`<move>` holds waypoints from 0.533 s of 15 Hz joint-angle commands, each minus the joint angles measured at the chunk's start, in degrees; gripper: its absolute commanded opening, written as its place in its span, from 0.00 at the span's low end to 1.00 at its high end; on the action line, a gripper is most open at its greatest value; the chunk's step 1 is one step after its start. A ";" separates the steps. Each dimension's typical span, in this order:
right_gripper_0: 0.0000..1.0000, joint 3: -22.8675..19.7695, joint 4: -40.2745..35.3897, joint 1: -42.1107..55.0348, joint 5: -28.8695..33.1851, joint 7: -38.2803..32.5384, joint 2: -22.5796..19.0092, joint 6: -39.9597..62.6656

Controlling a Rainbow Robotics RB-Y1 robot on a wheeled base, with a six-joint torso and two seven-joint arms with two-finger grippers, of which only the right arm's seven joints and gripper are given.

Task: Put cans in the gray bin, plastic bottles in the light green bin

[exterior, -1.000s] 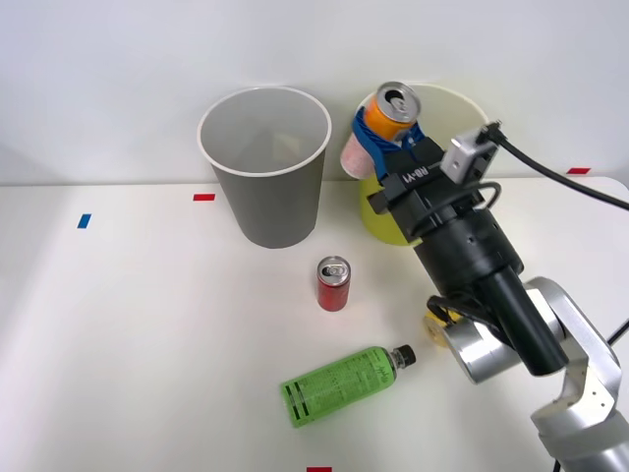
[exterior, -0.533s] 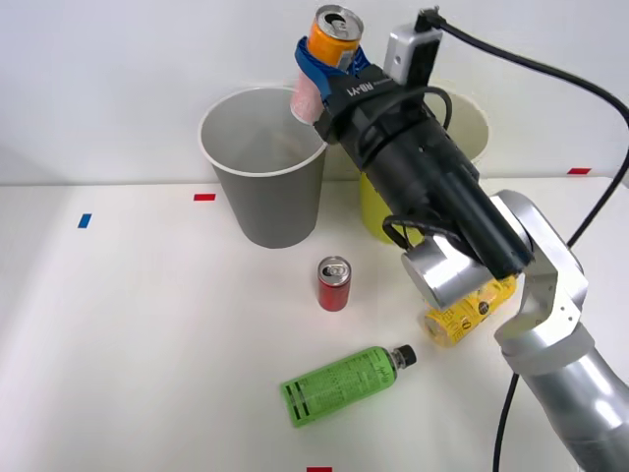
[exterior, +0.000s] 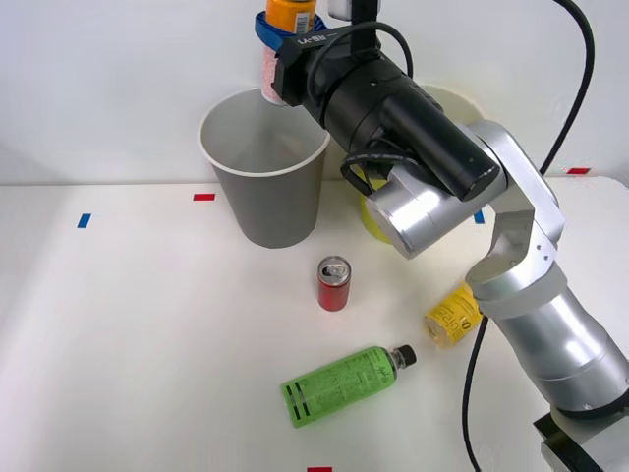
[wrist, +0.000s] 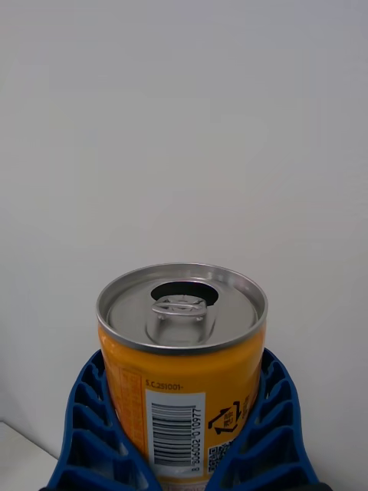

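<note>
The orange can (exterior: 291,14), fading to pink at its lower end, is held high above the rim of the gray bin (exterior: 265,172), clamped between blue ribbed fingers (wrist: 92,430); its silver top is already open. The gray bin stands upright on the counter (exterior: 147,334), with the light green bin (exterior: 378,218) just beside it. The short red can (exterior: 333,284) stands upright in front of the bins. The green-labelled bottle (exterior: 339,385) lies on its side nearer the front, and the yellow-labelled bottle (exterior: 453,316) lies nearby, partly hidden.
</note>
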 commanded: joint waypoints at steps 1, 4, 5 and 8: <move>0.00 0.73 11.90 -4.46 -1.23 -0.34 1.81 -10.23; 0.00 1.52 18.67 -8.06 0.00 -0.34 3.40 -11.46; 0.00 1.96 19.37 -8.33 0.53 -0.34 3.57 -11.46; 0.00 3.63 19.72 -8.33 1.49 -0.51 3.22 -11.46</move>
